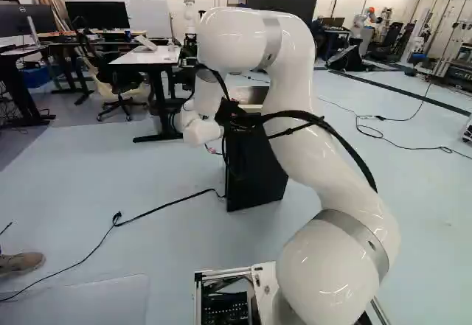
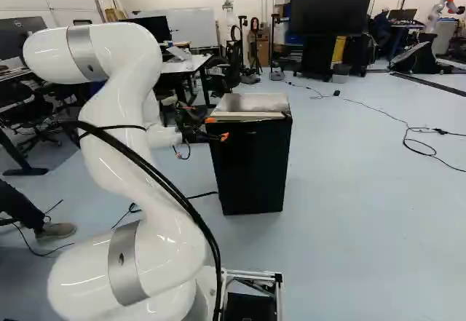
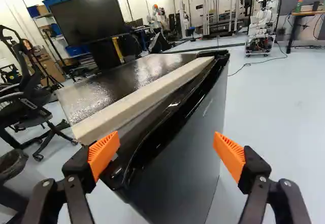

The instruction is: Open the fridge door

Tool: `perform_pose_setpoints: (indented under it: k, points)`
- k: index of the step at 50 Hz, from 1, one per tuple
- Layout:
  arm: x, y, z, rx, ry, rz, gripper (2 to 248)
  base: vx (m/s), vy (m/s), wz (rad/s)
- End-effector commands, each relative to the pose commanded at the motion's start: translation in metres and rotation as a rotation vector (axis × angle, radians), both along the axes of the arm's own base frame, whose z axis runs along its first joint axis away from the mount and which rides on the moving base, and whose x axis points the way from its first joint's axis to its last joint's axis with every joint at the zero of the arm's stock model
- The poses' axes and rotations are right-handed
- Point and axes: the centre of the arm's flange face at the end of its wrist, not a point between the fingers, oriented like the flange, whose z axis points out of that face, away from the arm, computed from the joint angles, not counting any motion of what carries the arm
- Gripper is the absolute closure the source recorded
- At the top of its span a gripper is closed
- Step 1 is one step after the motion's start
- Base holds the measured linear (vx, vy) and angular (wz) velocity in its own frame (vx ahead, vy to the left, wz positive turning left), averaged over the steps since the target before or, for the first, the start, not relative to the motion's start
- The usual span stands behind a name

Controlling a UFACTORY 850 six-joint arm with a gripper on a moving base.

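In the right base view my gripper (image 2: 218,129) is beside the top front of the small black fridge (image 2: 251,168), near the door's upper corner at the arm's side. The fridge (image 1: 254,166) stands partly behind the arm in the left base view. Seen from the wrist, the gripper (image 3: 166,152) is open, its orange pads wide apart, with the glossy top edge of the dark door (image 3: 190,150) beyond and between them. The door looks closed against the body. A pale strip (image 3: 147,98) lies along the fridge top (image 3: 124,84). Contact with the door cannot be told.
A white desk (image 2: 188,64) and office chairs (image 1: 118,82) are behind the fridge. A large screen (image 2: 333,6) stands further back. A cable (image 1: 158,208) crosses the floor beside the fridge. Another robot (image 3: 262,23) stands far off. A person's shoe (image 1: 21,262) shows at one side.
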Motion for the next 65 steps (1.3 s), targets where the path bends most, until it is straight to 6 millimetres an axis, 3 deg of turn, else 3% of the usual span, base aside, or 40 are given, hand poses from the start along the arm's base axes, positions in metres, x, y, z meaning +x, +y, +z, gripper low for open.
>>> perform_pose_setpoints:
  k: [43,65]
  points:
    - [-0.055,0.026,0.003,-0.026,0.046,0.093,3,0.0,0.0,0.0]
    - [-0.059,0.026,0.003,-0.029,0.05,0.098,3,0.0,0.0,0.0]
